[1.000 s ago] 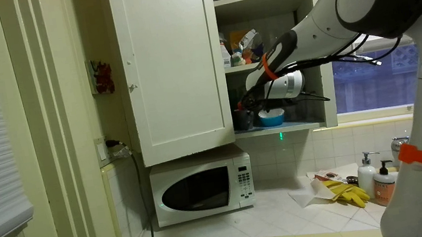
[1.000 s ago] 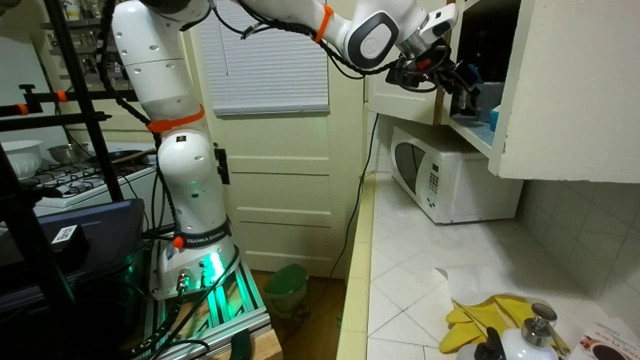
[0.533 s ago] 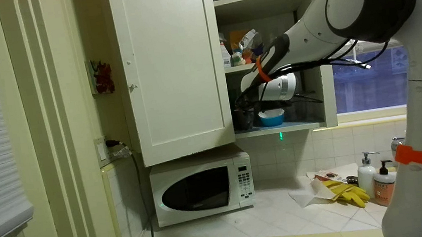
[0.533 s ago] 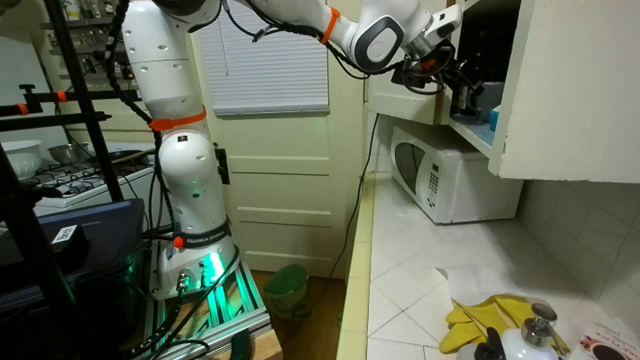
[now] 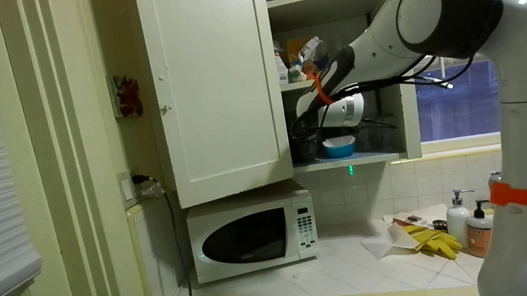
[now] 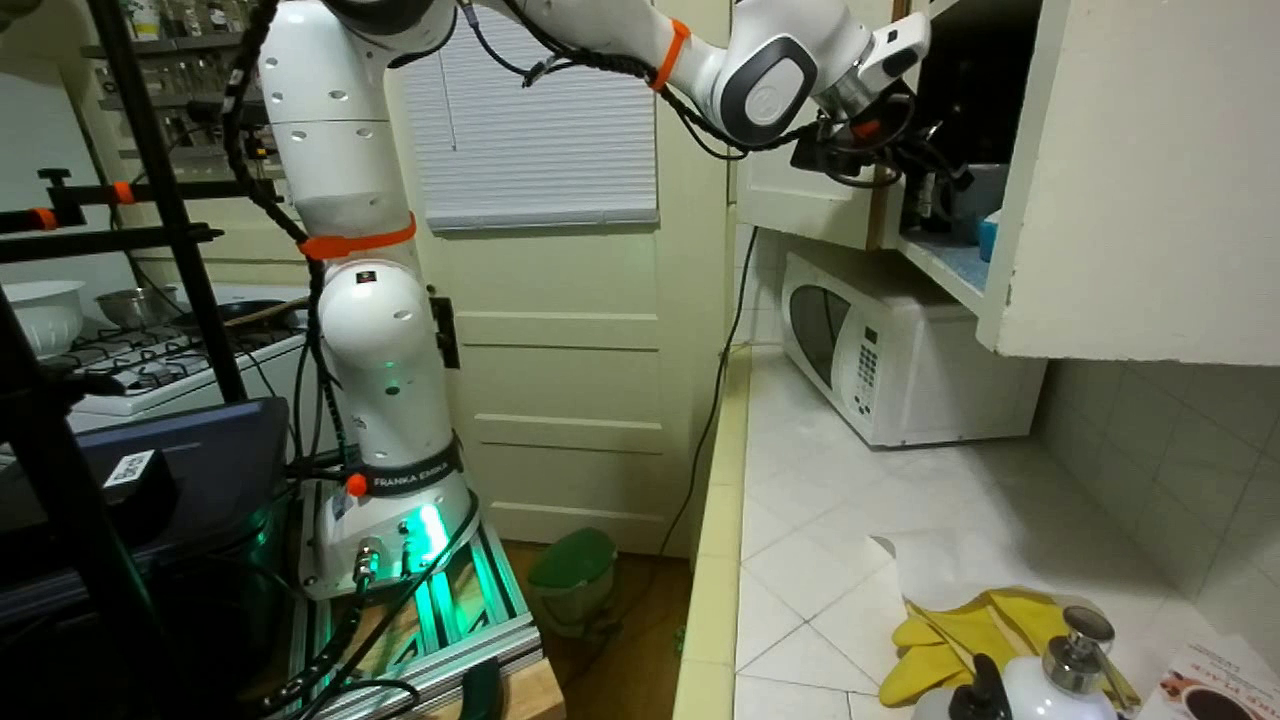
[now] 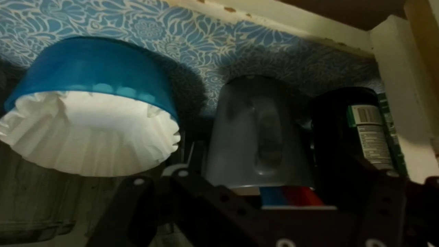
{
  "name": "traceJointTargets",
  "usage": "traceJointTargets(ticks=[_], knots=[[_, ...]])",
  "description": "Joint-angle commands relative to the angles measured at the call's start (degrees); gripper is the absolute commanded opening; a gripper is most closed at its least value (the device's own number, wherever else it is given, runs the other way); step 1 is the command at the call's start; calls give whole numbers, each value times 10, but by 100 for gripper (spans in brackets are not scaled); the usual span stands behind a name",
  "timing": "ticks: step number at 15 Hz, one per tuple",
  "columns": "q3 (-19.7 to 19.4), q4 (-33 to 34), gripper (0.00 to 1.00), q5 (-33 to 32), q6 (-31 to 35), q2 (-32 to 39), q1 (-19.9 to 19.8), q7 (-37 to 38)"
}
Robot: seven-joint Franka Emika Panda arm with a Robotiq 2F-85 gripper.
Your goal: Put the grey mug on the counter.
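Note:
The grey mug (image 7: 247,137) stands on the lowest cabinet shelf, its handle facing the wrist camera. It also shows in both exterior views, dark and partly covered by the gripper (image 5: 306,150) (image 6: 985,188). My gripper (image 7: 257,147) is open around the mug. The left finger is just beside the mug's left side; the right finger is lost in the dark on the right. In both exterior views the gripper (image 5: 306,134) (image 6: 945,178) reaches into the cabinet at the mug. The counter (image 5: 350,273) is the pale tiled worktop below, also in an exterior view (image 6: 830,490).
A blue bowl with white paper liners (image 7: 92,68) stands left of the mug. A black can with a label (image 7: 346,123) stands close on its right, by the cabinet frame (image 7: 404,96). The microwave (image 5: 253,238), yellow gloves (image 5: 431,240) and soap bottles (image 5: 477,231) are on the counter.
The arm has moved further into the cabinet, bringing the gripper nearer the mug. The mug and bowl appear to stay in place.

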Motion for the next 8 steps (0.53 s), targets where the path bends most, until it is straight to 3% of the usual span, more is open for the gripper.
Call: traceJointTargets(ticks=[1, 7, 8], knots=[[0, 18, 85, 16, 6, 17, 3, -16], [4, 29, 73, 12, 5, 24, 1, -18], [4, 30, 64, 13, 4, 25, 1, -19]])
